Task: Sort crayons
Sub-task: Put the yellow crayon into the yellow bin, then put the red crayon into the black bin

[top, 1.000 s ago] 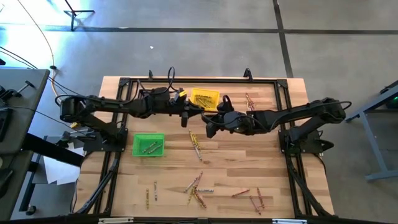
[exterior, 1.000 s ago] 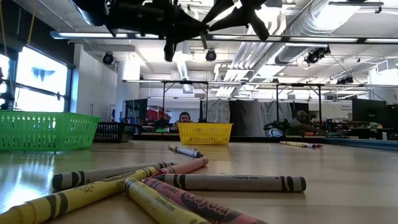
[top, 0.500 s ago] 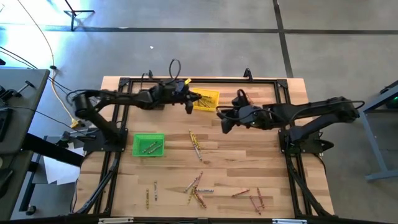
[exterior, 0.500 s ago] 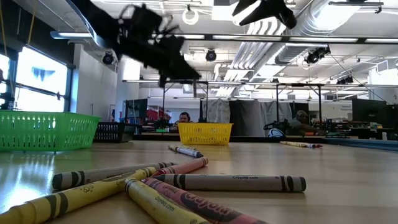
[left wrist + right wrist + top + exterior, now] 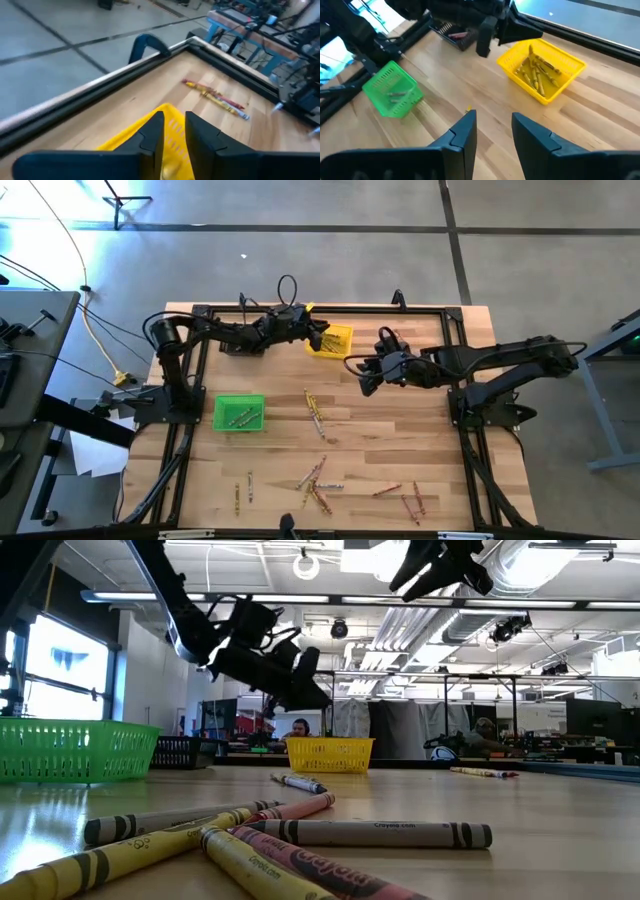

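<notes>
Left gripper [image 5: 318, 335] sits over the near-left edge of the yellow bin [image 5: 334, 340], upper centre of the high view. Its fingers [image 5: 152, 135] stand slightly apart, a narrow gap between them with the bin's mesh showing through; nothing visibly held.

Right gripper [image 5: 365, 376] hangs in the air just right of centre, below and right of the yellow bin. Fingers [image 5: 465, 131] clearly apart, empty, bare wood between them.

Crayons:
- yellow ones piled inside the yellow bin [image 5: 536, 75]
- a few in the green bin [image 5: 239, 413], left of centre
- a black bin [image 5: 456, 35] behind the left arm in the right wrist view holds something red; can't tell more
- loose group of three lying near-vertical at centre [image 5: 314, 411]
- cluster at lower centre [image 5: 316, 483]
- red ones at lower right [image 5: 404, 497]
- small group at upper right near the frame rail [image 5: 401, 340]
- two at lower left [image 5: 243, 491]

Low view: crossed yellow, red and grey crayons in the foreground [image 5: 290, 840].
</notes>
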`<state>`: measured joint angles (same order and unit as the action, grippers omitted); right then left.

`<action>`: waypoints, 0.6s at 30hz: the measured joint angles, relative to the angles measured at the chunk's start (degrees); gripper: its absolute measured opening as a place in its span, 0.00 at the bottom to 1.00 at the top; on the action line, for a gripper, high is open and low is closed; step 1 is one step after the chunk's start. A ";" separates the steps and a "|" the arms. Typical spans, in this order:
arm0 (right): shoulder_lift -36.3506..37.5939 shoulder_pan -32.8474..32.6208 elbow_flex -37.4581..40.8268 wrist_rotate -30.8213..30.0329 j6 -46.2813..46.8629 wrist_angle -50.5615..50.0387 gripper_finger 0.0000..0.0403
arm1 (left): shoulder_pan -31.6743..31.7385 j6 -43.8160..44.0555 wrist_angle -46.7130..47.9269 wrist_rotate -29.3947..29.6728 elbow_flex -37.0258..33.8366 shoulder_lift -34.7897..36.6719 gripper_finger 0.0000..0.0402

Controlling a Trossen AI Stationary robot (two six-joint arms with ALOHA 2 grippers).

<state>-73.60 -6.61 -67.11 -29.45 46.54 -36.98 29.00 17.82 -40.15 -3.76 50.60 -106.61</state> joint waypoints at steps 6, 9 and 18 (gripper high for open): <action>0.00 0.00 0.00 1.47 1.81 -4.56 0.27 | -0.05 1.05 -0.21 -3.67 2.32 0.71 0.25; 0.00 0.00 0.00 5.10 7.77 -10.35 0.27 | -0.05 7.94 -0.05 -11.06 2.79 2.32 0.27; -0.33 -6.07 4.48 16.25 32.19 -24.22 0.27 | -1.64 19.58 0.26 -39.21 2.86 8.33 0.25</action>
<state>-73.93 -12.69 -62.64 -13.20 78.73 -61.20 27.36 37.40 -39.89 -42.97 53.45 -98.28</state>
